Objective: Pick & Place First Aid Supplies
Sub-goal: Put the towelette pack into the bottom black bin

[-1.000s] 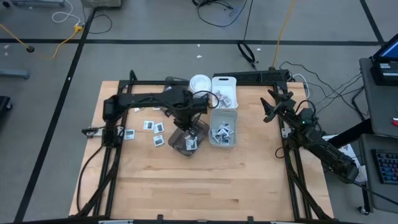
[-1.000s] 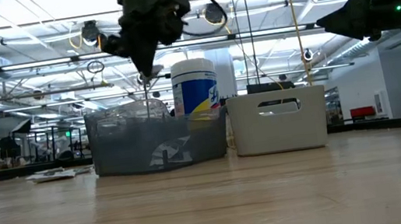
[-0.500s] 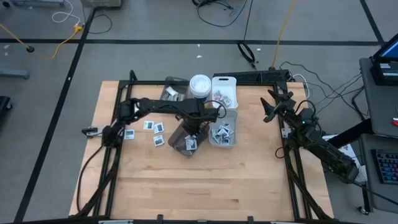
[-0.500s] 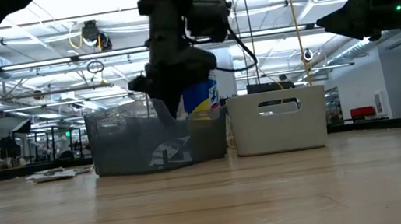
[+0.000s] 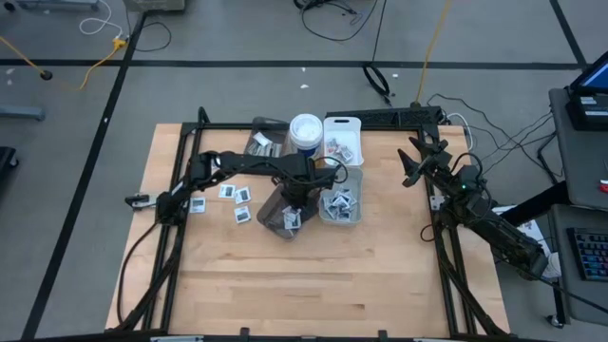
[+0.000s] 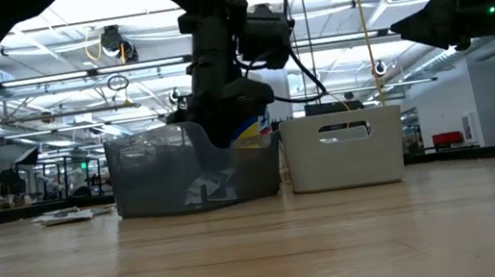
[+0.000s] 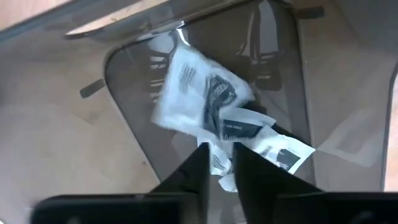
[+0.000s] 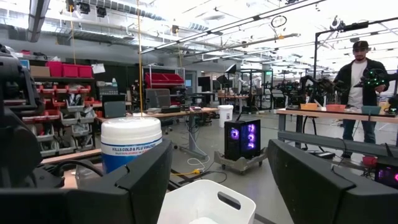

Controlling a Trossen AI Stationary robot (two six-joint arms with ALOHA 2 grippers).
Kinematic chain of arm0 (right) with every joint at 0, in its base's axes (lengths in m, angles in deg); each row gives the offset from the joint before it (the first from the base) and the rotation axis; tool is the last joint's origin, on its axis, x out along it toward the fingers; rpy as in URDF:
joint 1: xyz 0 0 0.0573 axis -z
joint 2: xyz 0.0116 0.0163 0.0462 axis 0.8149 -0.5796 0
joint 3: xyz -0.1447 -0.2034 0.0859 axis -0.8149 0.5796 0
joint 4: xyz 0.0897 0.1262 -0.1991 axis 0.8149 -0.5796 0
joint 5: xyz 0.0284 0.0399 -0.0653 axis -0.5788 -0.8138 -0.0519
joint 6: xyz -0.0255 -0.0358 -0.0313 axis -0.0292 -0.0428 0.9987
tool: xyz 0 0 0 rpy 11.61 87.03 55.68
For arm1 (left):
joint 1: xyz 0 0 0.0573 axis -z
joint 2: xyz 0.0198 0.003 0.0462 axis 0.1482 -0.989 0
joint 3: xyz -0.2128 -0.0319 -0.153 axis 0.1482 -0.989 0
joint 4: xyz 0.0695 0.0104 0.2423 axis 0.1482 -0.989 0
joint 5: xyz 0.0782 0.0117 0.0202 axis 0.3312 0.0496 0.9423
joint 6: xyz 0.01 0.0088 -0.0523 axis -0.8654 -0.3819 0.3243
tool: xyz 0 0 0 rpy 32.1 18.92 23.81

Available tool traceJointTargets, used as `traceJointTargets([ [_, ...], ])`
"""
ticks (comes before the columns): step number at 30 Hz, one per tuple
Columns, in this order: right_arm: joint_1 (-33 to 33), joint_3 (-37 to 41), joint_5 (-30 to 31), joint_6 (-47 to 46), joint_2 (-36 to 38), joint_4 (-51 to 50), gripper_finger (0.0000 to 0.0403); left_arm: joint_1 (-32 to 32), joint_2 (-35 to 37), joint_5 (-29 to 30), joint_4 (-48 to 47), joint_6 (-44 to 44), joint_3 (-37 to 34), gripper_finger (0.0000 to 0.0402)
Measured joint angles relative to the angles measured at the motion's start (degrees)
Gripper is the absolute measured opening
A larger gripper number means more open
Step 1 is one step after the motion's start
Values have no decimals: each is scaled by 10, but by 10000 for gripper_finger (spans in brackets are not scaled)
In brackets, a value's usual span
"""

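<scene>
Left wrist view: left gripper [image 7: 219, 163] is down inside the smoky bin [image 7: 124, 87], fingers nearly together with a thin gap between the tips, directly over a small pile of white packets [image 7: 205, 99]. Whether anything is pinched between them you cannot tell from here; the tips sit right at the edge of the lowest packet.

High view: left gripper [image 5: 296, 195] over the smoky bin [image 5: 269, 220] near table centre. More packets lie loose on the wood at about 9 o'clock from that bin [image 5: 233, 193]. Clear bin [image 5: 327, 218] with packets at 3 o'clock, touching or just beside. White bin [image 5: 353, 123] and a white tub [image 5: 305, 128] at 12 to 1 o'clock. Right gripper [image 5: 415, 163] waits raised at the table's right edge, fingers spread apart in its own wrist view.

Judgement: this reads as a drop into the smoky bin, or a grab from it.
- If dropping, open wider before you lift, so the packet does not ride up on a fingertip.
- Lift straight up; the bin wall is close and light, likely to slide if nudged.
- Keep clear of the tub on the way out.
</scene>
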Motion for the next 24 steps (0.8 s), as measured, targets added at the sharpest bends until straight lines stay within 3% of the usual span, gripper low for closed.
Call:
traceJointTargets([
  [12,0,0,0,0,0,0,263,0,4,-53,-3,-47,0,260],
  [17,0,0,0,0,0,0,263,-3,32,-50,-5,-46,0,296],
  [24,0,0,0,0,0,0,263,-13,83,-46,-23,-63,0,312],
])
